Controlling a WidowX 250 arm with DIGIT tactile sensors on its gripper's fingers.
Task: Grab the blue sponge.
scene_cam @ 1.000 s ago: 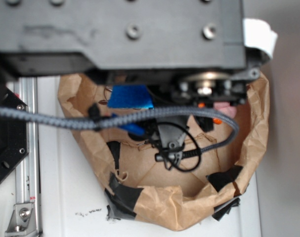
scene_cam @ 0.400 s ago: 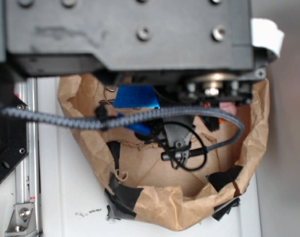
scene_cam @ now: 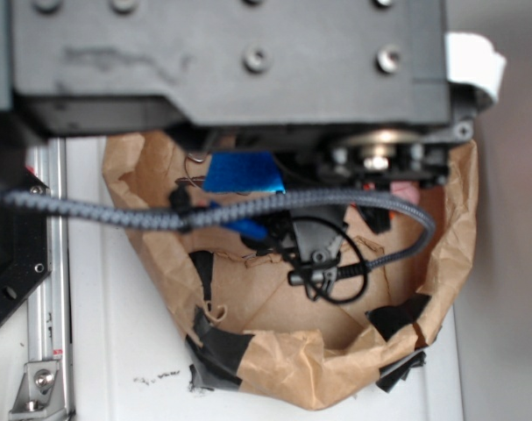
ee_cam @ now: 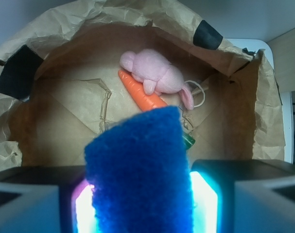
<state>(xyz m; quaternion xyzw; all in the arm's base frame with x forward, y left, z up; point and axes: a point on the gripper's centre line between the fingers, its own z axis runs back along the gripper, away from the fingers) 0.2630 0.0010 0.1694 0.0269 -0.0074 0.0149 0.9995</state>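
Observation:
The blue sponge [ee_cam: 137, 170] stands upright between my gripper's [ee_cam: 140, 206] two lit fingers [ee_cam: 204, 204], which are shut on its sides. It fills the lower middle of the wrist view and hangs above the floor of the brown paper bag [ee_cam: 64, 121]. In the exterior view the blue sponge [scene_cam: 242, 172] shows as a blue rectangle just under the black arm body [scene_cam: 230, 61], over the back of the bag. The fingers themselves are mostly hidden there by the arm and a braided cable [scene_cam: 117, 215].
On the bag floor beyond the sponge lie a pink plush bunny [ee_cam: 154, 73] and an orange toy carrot [ee_cam: 142, 95], touching each other. The bag's crumpled walls [scene_cam: 318, 368], patched with black tape, ring the space. A metal rail [scene_cam: 46, 263] runs along the left.
The arm and the blue sponge have shifted slightly to the right together; the bag has stayed put.

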